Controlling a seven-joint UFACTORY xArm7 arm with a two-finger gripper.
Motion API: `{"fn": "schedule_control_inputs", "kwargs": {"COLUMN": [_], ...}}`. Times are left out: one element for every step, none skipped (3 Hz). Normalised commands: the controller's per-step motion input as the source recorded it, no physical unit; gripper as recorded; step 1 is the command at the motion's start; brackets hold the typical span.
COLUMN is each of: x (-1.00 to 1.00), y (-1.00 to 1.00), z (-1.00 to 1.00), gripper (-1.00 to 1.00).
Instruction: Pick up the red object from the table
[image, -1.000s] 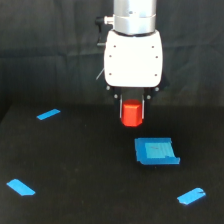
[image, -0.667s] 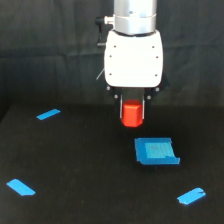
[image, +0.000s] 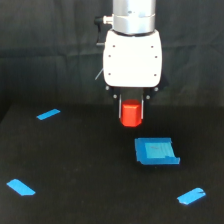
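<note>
One black table wide below, white arm head over its middle, gripper clamped on the red object, block hanging clear of the surface, blue tray just below toward the exterior view's right, block about as high as a second ago

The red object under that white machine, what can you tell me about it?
The red object is a small orange-red block, matte, with faceted sides, roughly as tall as wide. It sits upright between the two dark fingers of the gripper, which close on its sides. Its bottom edge seems just clear of the black table, left of and behind the blue tray.
</note>
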Motion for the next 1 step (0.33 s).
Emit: {"fn": "schedule_control_inputs", "kwargs": {"x": [0.01], "y": [0.06], "z": [0.08], "gripper": [-1.0]}}
